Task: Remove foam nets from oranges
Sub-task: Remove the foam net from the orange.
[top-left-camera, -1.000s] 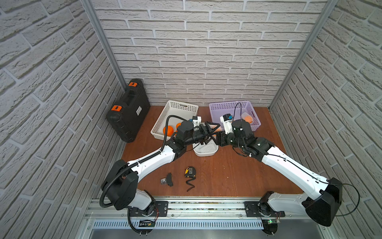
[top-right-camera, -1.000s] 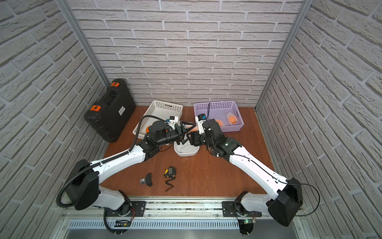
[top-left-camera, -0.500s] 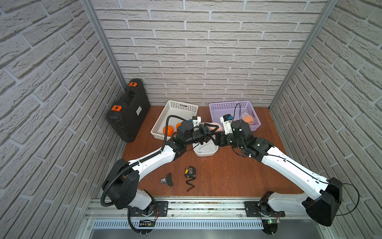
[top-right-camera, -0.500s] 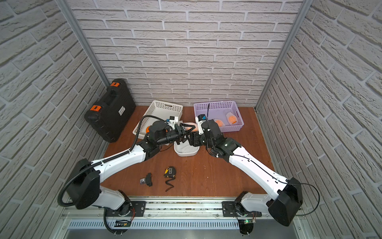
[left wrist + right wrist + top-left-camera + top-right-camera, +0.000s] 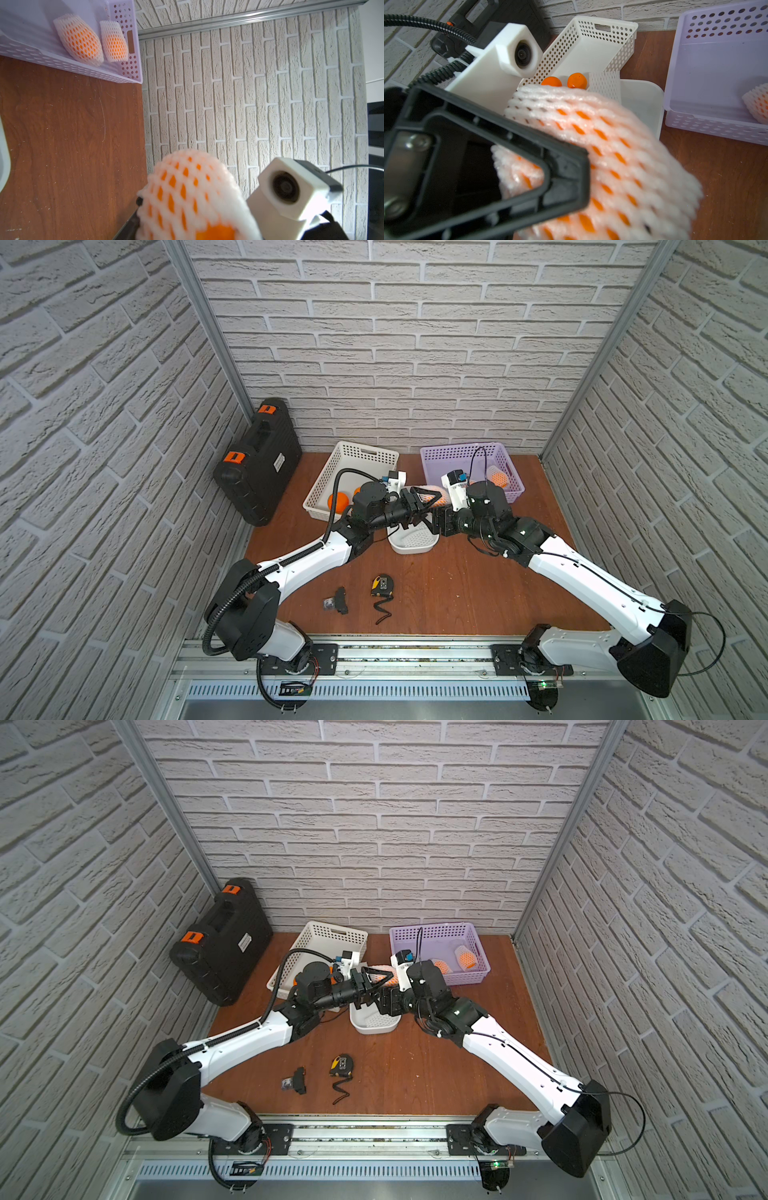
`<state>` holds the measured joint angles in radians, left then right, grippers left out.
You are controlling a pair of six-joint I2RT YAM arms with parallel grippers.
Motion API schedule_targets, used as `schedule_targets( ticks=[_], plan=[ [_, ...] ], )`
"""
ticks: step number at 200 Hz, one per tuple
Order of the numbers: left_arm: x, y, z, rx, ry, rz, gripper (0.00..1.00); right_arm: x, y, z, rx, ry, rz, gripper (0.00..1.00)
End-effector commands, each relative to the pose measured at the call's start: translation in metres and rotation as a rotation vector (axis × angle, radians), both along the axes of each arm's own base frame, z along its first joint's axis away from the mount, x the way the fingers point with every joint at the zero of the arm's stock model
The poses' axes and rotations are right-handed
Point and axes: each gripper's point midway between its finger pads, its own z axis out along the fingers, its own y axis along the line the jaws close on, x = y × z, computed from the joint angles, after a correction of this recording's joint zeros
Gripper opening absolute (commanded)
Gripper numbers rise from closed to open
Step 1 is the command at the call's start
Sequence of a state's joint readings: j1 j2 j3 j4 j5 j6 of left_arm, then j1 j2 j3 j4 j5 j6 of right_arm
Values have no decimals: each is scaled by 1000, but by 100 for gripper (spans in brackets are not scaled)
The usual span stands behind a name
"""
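L gripper [image 5: 419, 502] had narrowed from wide onto the foam net [image 5: 612, 149] round the orange [image 5: 216, 230], mid-air above the white bowl [image 5: 409, 548], R gripper [image 5: 434, 512] opposite. R's jaws we couldn't tell. We judged the net ready for pulling.

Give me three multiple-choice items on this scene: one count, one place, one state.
1. Netted oranges in the purple basket: A one; B two; C four.
2. The bare oranges lie in: A the purple basket; B the white basket; C no basket.
3. The raised orange between the arms is: A in its net; B bare; C halved.
Answers: 1 B, the left wrist view shows two; 2 B, both sit inside it; 3 A, white mesh covers it.
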<state>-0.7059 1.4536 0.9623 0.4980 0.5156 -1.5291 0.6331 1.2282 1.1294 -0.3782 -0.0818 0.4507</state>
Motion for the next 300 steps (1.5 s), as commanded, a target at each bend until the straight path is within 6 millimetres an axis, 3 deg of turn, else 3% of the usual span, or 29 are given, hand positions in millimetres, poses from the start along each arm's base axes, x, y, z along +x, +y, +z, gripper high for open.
schedule_targets(
  ticks=[1, 50, 95, 150, 163, 188, 212, 300],
  plan=[
    [-11, 6, 20, -40, -105, -52, 54, -7, 7, 36, 65, -105, 58, 78],
    [0, 37, 28, -53, -124, -3, 54, -23, 2, 49, 61, -135, 106, 82],
    [0, 61, 34, -47, -153, -4, 54, -30, -23, 60, 72, -173, 49, 81],
    [-6, 65, 37, -55, -175, -39, 54, -2, -36, 50, 318, 19, -4, 55],
    [-8, 64, 37, -56, -177, -48, 54, 2, -28, 49, 374, 59, 41, 52],
    [-10, 63, 39, -61, -182, -60, 53, 7, -3, 42, 431, 157, 156, 33],
    [-9, 63, 38, -61, -183, -63, 53, 11, 8, 35, 462, 209, 195, 19],
    [-7, 60, 32, -52, -175, -72, 53, 2, 8, 40, 465, 175, 232, 16]
  ],
)
